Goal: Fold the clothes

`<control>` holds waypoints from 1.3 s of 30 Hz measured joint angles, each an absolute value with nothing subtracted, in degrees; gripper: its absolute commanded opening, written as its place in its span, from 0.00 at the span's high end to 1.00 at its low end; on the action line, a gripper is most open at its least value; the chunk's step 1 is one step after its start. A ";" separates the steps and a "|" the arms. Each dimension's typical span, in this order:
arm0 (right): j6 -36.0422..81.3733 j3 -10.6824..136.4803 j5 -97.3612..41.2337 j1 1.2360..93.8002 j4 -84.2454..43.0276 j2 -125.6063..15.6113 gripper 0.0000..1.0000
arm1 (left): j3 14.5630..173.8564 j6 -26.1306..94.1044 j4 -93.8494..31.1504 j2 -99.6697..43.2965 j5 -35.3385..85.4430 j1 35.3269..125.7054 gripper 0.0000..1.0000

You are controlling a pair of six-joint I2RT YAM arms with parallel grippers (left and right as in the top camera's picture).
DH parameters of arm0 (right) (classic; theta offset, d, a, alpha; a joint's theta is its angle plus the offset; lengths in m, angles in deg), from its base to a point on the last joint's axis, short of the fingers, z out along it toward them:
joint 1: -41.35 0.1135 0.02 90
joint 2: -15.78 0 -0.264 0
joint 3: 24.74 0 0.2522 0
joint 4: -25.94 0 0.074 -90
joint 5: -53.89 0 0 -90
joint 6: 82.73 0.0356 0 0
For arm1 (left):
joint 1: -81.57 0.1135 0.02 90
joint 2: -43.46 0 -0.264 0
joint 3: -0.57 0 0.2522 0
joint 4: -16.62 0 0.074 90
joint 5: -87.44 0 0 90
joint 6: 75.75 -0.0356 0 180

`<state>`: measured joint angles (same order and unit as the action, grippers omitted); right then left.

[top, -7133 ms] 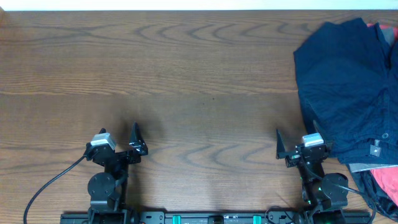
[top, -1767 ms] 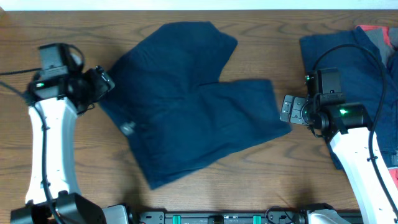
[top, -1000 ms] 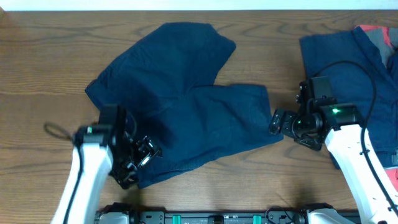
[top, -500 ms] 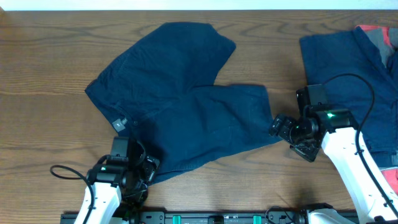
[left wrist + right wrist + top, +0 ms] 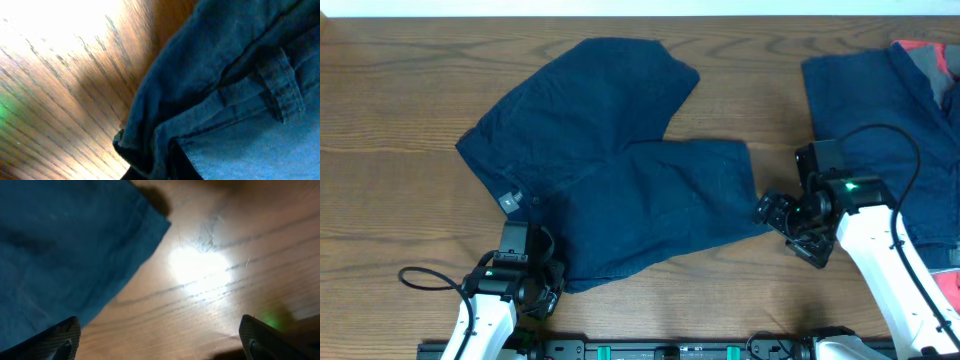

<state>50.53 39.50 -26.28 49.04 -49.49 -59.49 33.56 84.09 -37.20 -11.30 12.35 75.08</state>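
A pair of dark navy shorts, one of the clothes, lies spread flat mid-table, with a small grey tag near its left edge. My left gripper is at the garment's near-left corner. In the left wrist view that gripper is shut on a bunched fold of the navy cloth. My right gripper stands open just right of the shorts' right leg corner. In the right wrist view it has bare wood between its fingers, with the cloth corner up and to the left.
More navy clothes are piled at the right edge of the wooden table, with a red and grey garment beside them. A black cable loops from the left arm near the front edge.
The left arm came down to the shorts' near-left corner and its jaws closed on the cloth. The right gripper edged a little closer to the leg corner, still open.
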 measured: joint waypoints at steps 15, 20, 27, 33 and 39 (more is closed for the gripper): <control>56.83 21.21 -21.61 51.11 -16.47 -59.60 0.55 | 33.58 75.61 -45.04 -11.30 17.03 75.08 0.94; 58.45 19.33 -22.83 51.14 -14.22 -59.62 0.99 | 33.80 72.84 -45.28 -11.30 17.05 75.08 0.94; 55.95 19.83 -24.82 50.79 -18.54 -59.45 0.99 | 38.41 67.50 -48.71 -11.39 17.01 75.08 0.94; 50.73 29.58 -25.89 44.14 -36.23 -55.10 0.99 | 49.69 58.87 -58.40 -11.11 18.36 75.02 0.94; 43.91 43.72 -23.75 36.36 -47.72 -47.49 0.99 | 59.24 54.15 -66.00 -6.45 22.25 72.13 0.94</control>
